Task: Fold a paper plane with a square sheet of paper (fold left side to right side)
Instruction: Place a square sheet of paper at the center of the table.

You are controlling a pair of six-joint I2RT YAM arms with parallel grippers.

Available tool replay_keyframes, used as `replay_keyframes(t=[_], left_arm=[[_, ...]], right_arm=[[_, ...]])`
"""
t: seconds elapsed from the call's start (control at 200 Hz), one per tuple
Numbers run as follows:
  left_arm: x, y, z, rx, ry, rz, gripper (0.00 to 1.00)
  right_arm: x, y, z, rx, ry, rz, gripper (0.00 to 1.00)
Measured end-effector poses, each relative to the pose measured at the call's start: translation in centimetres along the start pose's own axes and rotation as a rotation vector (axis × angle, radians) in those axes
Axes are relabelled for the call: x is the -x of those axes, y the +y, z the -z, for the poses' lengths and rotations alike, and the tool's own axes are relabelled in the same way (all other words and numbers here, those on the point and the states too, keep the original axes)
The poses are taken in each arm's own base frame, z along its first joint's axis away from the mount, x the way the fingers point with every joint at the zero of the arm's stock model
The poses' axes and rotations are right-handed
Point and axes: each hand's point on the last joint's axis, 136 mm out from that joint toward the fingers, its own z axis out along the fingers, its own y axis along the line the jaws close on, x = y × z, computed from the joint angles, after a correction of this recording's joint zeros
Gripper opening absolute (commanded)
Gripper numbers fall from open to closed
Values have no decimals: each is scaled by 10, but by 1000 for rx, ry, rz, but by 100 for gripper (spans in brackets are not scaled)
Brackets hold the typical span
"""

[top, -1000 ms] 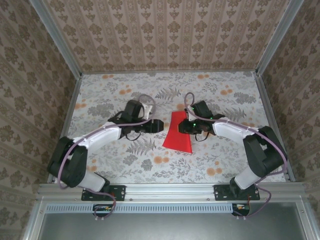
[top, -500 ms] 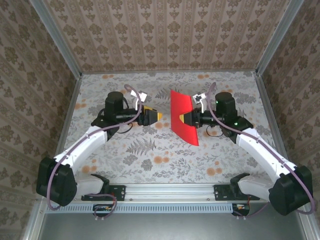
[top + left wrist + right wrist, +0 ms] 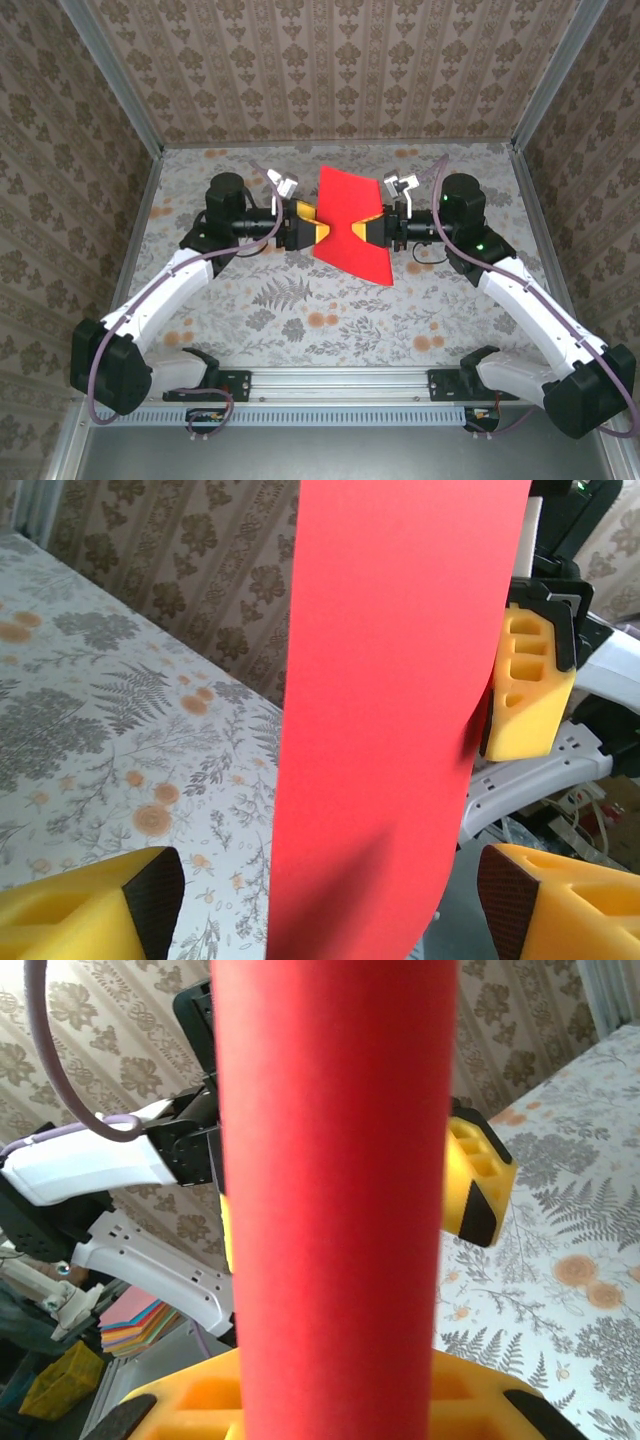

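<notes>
The square sheet of paper [image 3: 350, 226], bright red, hangs upright above the floral table between both arms. It fills the middle of the left wrist view [image 3: 400, 680] and the right wrist view [image 3: 335, 1160]. My right gripper [image 3: 366, 230] holds its right edge, and its yellow fingers [image 3: 190, 1400] lie close together beneath the sheet. Facing it, my left gripper [image 3: 313, 224] is open at the sheet's left edge. Its fingertips [image 3: 150, 890] stand wide apart on either side of the paper without touching it. The paper plane does not show as a folded shape.
The floral tablecloth [image 3: 300, 320] lies below, walled on three sides by patterned panels [image 3: 340, 70]. A metal rail [image 3: 340, 380] runs along the near edge. Beyond the table, a stack of coloured paper [image 3: 140, 1325] and a yellow bin [image 3: 45, 1385] show.
The left gripper has risen to the sheet's left edge, with its jaws apart. The right gripper has carried the sheet a little left and higher.
</notes>
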Motion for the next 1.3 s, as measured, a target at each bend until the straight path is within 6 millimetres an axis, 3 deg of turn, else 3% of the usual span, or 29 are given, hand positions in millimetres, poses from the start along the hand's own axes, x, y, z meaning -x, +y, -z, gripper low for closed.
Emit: replay_keyframes(t=[0.12, 0.28, 0.36, 0.62, 0.995, 1.305], left_arm=[[-1, -6, -2, -24, 11, -16, 62], [-2, -12, -4, -46, 19, -35, 15], [-1, -14, -4, -47, 21, -56, 2], [0, -14, 1, 14, 16, -71, 0], [-14, 36, 14, 227, 4, 55, 0], [-67, 87, 21, 360, 55, 303, 0]], right_arm=[[2, 4, 1, 9, -5, 4, 24], [5, 6, 2, 5, -11, 12, 28], [5, 5, 3, -7, -11, 20, 31], [2, -17, 9, -146, -21, 18, 49], [2, -62, 38, -484, -69, 36, 83], [-14, -95, 55, -680, -33, -7, 82]])
